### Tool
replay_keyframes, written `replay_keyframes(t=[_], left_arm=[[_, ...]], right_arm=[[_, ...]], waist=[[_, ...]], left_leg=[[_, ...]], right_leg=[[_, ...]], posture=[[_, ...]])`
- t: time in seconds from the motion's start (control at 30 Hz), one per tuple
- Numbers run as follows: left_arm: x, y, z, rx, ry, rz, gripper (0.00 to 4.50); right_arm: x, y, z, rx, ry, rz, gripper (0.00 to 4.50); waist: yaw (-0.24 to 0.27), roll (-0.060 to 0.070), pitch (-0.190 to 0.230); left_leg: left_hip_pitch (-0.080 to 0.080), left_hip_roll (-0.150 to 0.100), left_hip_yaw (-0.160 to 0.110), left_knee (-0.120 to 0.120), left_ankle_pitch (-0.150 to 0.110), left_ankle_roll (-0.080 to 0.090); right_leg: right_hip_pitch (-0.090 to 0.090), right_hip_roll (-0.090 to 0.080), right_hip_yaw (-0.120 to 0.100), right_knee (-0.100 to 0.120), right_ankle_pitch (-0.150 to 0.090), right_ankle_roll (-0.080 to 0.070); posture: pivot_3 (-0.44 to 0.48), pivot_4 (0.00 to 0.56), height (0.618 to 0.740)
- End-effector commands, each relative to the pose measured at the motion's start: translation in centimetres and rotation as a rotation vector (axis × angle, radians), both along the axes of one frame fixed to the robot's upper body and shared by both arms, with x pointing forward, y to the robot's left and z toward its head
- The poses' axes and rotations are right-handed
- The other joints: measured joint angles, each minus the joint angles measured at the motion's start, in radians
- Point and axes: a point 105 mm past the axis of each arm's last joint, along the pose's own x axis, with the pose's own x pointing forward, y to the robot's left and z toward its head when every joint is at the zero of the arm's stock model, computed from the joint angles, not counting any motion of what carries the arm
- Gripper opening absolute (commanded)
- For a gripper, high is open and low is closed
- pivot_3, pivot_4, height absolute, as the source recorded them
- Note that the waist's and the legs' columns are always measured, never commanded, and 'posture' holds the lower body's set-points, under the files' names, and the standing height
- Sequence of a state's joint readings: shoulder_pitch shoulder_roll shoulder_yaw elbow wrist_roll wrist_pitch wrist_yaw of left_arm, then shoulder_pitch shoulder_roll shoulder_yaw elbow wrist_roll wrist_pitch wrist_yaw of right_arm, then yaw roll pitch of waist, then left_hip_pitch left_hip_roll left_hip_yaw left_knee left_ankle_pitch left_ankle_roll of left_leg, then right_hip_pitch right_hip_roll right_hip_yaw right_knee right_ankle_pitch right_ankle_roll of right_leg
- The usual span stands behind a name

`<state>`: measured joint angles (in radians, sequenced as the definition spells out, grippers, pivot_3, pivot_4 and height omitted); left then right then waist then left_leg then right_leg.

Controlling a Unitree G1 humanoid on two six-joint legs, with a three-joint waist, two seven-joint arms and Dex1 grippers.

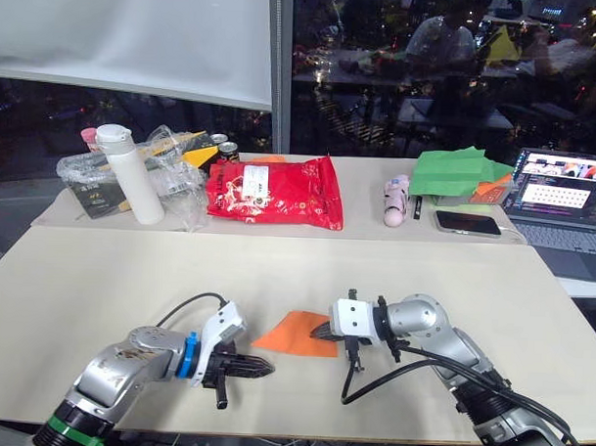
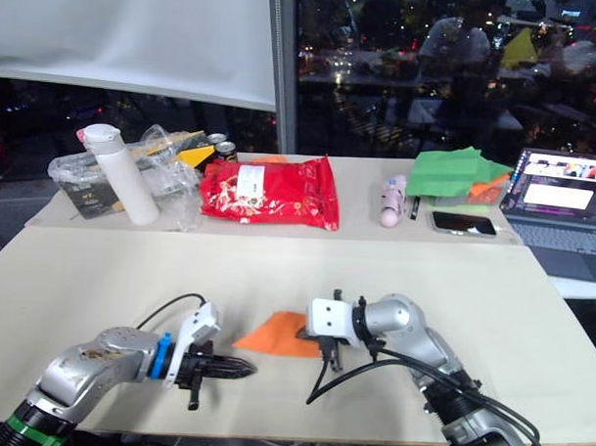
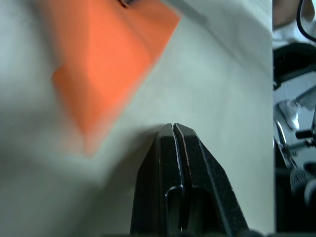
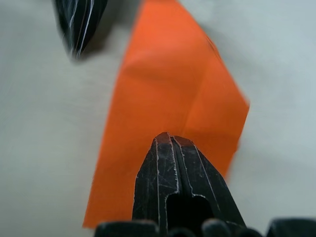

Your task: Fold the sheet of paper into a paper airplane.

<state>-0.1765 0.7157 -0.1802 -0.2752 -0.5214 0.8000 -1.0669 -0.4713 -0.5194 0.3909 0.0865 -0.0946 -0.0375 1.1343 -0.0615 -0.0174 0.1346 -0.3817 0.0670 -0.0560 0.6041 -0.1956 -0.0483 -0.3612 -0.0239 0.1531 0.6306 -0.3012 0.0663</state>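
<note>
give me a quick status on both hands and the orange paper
Left hand shut, on the table beside the paper airplane. Right hand shut, tips holding it. Paper is partly raised. Nothing in the way.

Beige table [image 1: 110, 275] — orange paper airplane [image 1: 296, 335] partly raised.

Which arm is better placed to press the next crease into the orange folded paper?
The right. The right gripper has its shut fingers already over the paper airplane, near its middle. The left gripper, also shut, sits on bare table beside the paper, not touching it.
</note>
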Motion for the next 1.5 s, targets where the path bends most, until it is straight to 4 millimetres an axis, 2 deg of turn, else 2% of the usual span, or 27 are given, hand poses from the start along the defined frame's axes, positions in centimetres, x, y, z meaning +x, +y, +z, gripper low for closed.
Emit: replay_keyframes(t=[0.03,0.1,0.23,0.4,0.5,0.6,0.87,1.03,1.17,1.37,1.5], left_arm=[[0.4,0.3,4.6,-0.122,-0.088,-0.051,0.02],[1.3,0.6,6.0,-0.164,-0.122,-0.024,0.02],[4.4,1.7,7.9,-0.224,-0.214,0.11,0.02],[6.1,2.4,6.2,-0.135,-0.247,0.176,0.02],[6.8,1.9,4.5,-0.079,-0.259,0.172,0.02],[6.6,0.6,3.0,-0.056,-0.26,0.114,0.02],[5.6,-3.3,1.5,-0.119,-0.193,-0.017,0.02],[4.2,-3.1,-0.6,-0.056,-0.132,-0.121,0.02],[3.9,-2.7,-1.8,-0.012,-0.116,-0.157,0.02],[4.2,-2.8,-2.4,-0.009,-0.114,-0.149,0.02],[4.1,-2.9,-2.6,-0.013,-0.109,-0.15,0.02]], right_arm=[[-0.6,0.4,0.2,-0.002,-0.023,0.033,0.06],[-0.6,0.4,0.1,-0.006,-0.023,0.033,0.06],[-0.8,0.3,0.2,0.004,-0.029,0.027,0.06],[-1.4,0.2,0.7,0.014,-0.037,0.024,0.06],[-1.8,0.1,0.8,0.011,-0.042,0.024,0.06],[-1.9,0.0,0.7,0.003,-0.047,0.016,0.06],[-2.1,-0.3,0.7,0.001,-0.063,-0.016,0.06],[-2.2,-0.2,0.9,0.006,-0.074,-0.029,0.06],[-2.4,0.1,1.5,0.018,-0.08,-0.03,0.06],[-3.1,0.8,2.1,0.046,-0.055,-0.022,0.06],[-2.1,1.2,2.6,0.078,-0.067,-0.052,0.06]], waist=[[-0.001,-0.001,0.0],[0.001,-0.001,0.0],[0.001,-0.001,0.0],[-0.005,-0.001,0.0],[-0.002,-0.001,0.0],[0.002,-0.001,0.0],[0.014,-0.001,0.0],[0.014,-0.001,0.0],[0.016,-0.001,0.0],[0.017,0.0,0.0],[0.017,0.0,-0.001]], left_leg=[[0.0,0.0,0.0,0.0,0.0,0.0],[-0.002,0.0,0.0,0.0,0.0,0.0],[-0.002,0.0,0.0,0.0,0.0,0.0],[-0.002,0.0,0.0,-0.001,0.0,0.0],[-0.002,0.0,0.0,0.0,0.0,0.0],[-0.002,0.0,0.0,0.0,0.0,0.0],[-0.003,0.0,0.0,0.001,0.0,0.0],[-0.003,0.0,0.0,0.0,0.0,0.0],[-0.003,0.0,0.0,0.0,0.0,0.0],[-0.003,0.0,0.0,0.0,0.0,0.0],[-0.002,0.0,0.0,0.001,0.0,0.0]], right_leg=[[-0.001,0.0,0.0,0.0,0.0,0.0],[-0.002,0.0,0.0,0.0,0.0,0.0],[-0.002,0.0,0.0,0.0,0.0,0.0],[-0.002,0.0,0.0,0.0,0.0,0.0],[-0.002,0.0,0.0,0.0,0.0,0.0],[-0.002,0.0,0.0,0.0,0.0,0.0],[-0.002,0.0,0.0,0.0,0.0,0.0],[-0.003,0.0,0.0,0.0,0.0,0.0],[-0.003,0.0,0.0,0.0,0.0,0.0],[-0.002,0.0,0.0,0.0,0.0,0.0],[-0.002,0.0,0.0,0.0,0.0,0.0]], posture=[[0.0,0.15,0.712],[0.0,0.15,0.712],[0.0,0.15,0.712],[0.0,0.15,0.712],[0.0,0.15,0.712],[0.0,0.15,0.712],[0.0,0.15,0.712],[0.0,0.15,0.712],[0.0,0.15,0.712],[0.0,0.15,0.712],[0.0,0.15,0.712]])
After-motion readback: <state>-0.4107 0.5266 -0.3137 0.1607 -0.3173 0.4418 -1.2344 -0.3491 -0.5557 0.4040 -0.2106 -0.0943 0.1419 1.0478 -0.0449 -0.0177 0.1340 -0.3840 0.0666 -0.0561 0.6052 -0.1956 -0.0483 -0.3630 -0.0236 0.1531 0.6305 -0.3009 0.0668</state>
